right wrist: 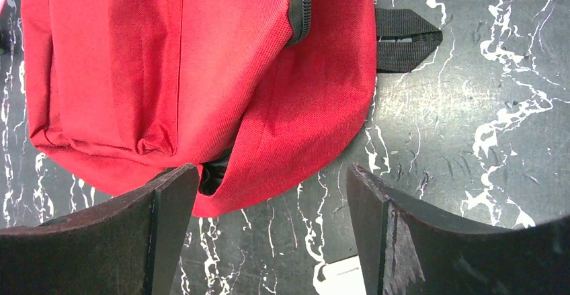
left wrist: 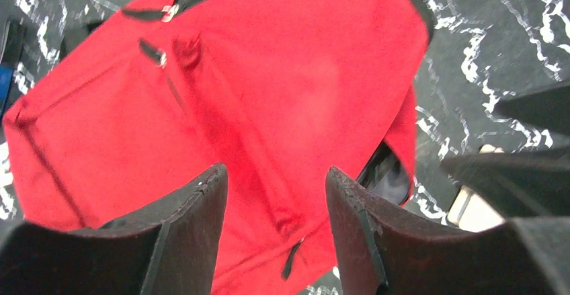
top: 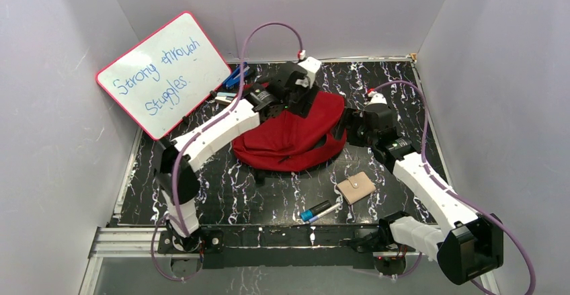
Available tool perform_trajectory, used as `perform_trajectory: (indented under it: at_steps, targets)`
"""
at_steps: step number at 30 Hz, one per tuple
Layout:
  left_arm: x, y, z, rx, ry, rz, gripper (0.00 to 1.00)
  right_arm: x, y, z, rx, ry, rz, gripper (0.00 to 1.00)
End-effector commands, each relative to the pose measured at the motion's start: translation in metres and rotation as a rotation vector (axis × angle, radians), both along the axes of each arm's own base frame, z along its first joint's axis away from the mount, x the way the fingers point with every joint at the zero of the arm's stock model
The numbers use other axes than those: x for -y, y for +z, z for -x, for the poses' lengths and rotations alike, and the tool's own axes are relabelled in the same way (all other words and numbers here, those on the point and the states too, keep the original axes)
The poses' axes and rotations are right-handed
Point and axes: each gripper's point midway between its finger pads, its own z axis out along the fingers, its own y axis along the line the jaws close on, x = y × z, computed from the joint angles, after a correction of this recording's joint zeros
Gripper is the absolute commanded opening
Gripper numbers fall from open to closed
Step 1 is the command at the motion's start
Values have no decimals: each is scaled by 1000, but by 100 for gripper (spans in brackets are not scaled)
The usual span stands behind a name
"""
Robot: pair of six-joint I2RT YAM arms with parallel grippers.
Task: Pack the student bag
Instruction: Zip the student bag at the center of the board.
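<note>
Enclosure walls (top: 54, 174) close off the left, far and right sides of the table (top: 222, 194). A whiteboard (top: 163, 74) leans at the far left, with blue-handled items (top: 235, 78) just beside its right edge. Open tabletop lies at the near left, ahead of the arm bases. The bag (top: 296, 134) lies flat at the table's centre. The left gripper (left wrist: 275, 173) hangs over its far end, jaws apart with nothing between them. Its wrist view shows a dark gap (left wrist: 386, 174) in the bag's right edge; what is inside cannot be told. The right gripper (right wrist: 272, 171) is at the bag's right edge, jaws wide apart and holding nothing. Its view shows a zipper (right wrist: 300, 6) and a black strap (right wrist: 403, 39) lying on the table. Only the top view shows the marker (top: 314, 211) and the whole wallet (top: 355, 187), which lie near each other at the near right, apart from the bag.
</note>
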Motion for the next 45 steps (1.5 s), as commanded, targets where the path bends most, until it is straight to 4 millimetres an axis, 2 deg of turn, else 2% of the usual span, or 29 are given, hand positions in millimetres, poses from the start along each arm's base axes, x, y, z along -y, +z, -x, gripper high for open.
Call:
perform_trajectory:
  at_steps: [1, 5, 8, 10, 13, 16, 20, 26, 29, 32, 36, 39, 45]
  targets:
    - [-44, 47, 6, 78, 75, 128, 54, -4, 12, -2, 29, 21, -17, 88]
    - [-76, 31, 14, 53, 134, 154, 55, -15, 11, 3, 1, 87, -38, 88]
    - [-88, 10, 27, 13, 151, 156, 55, -25, 12, 11, -20, 155, -68, 86]
    - [-92, -5, 39, -10, 126, 152, 56, -41, 17, 22, -25, 276, -105, 83]
    - [-104, -29, 53, -38, 118, 119, 56, -62, 24, 42, -73, 415, -165, 73]
    - [-118, -51, 59, -60, 160, 85, 56, -85, 27, 58, -96, 435, -182, 68]
    - [-130, -75, 60, -113, 209, 83, 55, -122, 18, 75, -148, 426, -206, 63]
    - [-141, -100, 65, -171, 243, 92, 54, -167, -8, 73, -201, 327, -228, 65]
    - [-143, -109, 72, -188, 243, 101, 53, -180, -27, 63, -221, 288, -173, 65]
    - [-143, -118, 78, -211, 243, 115, 53, -188, -46, 54, -253, 267, -126, 65]
    - [-142, -127, 83, -231, 240, 124, 52, -195, -52, 42, -246, 237, -119, 65]
    - [-143, -132, 85, -245, 239, 120, 52, -199, -58, 38, -253, 231, -113, 64]
    - [-141, -134, 87, -259, 230, 122, 51, -201, -84, 34, -305, 217, -46, 61]
